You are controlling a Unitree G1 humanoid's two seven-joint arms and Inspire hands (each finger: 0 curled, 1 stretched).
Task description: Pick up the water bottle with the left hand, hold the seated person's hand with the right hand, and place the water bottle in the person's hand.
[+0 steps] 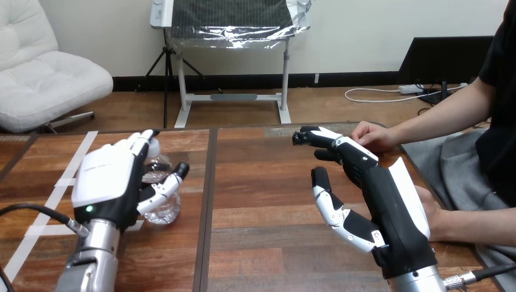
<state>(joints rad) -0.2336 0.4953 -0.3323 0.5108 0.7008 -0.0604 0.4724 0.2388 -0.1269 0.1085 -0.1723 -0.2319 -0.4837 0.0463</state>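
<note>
Around the bottle (163, 205), standing on the tabletop (268, 201), my left hand (106, 176) holds its fingers (141, 141) open. A loose grip, and it slips! Well right of the bottle, my right hand (389, 207) is open-fingered beside the person's nearer hand (433, 213), not clasping it.

One head-mounted camera looks forward and down, close over the wooden table (261, 182)

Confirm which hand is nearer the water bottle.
Left. The left hand is on the water bottle, thumb spread open beside it; the right hand is open, well off to the bottle's right.
</note>
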